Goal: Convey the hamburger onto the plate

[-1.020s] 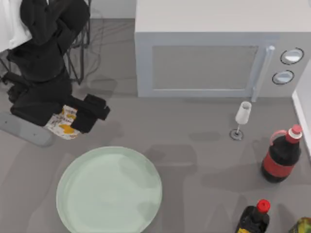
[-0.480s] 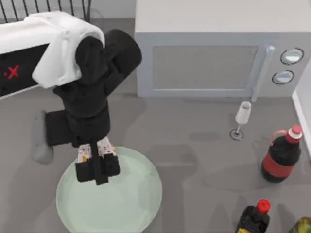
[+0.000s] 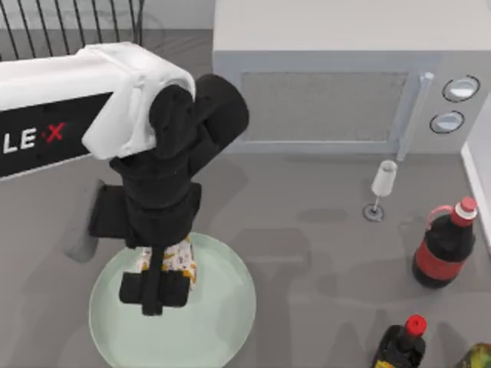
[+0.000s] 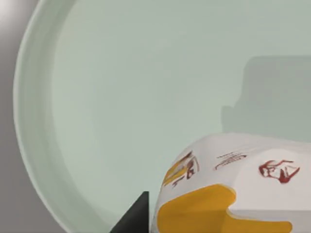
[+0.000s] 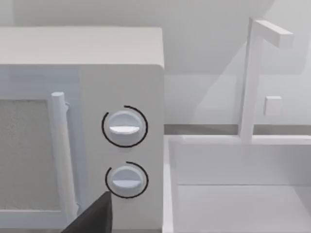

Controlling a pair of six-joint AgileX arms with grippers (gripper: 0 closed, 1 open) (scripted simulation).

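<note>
Left pincer (image 3: 165,264) has advanced, hamburger (image 3: 180,259) over glossy round plate (image 3: 222,322).

Hamburger (image 4: 228,194) above the plate (image 4: 34,145)

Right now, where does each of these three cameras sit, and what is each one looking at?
Top view: above the table, looking down at the plate and microwave; the left arm reaches over the plate, its left gripper holding the hamburger.
Left wrist view: on the left arm, facing the plate and hamburger; one dark fingertip shows.
Right wrist view: on the right arm, facing the microwave; one fingertip shows.
Shared: plate and hamburger; microwave.
</note>
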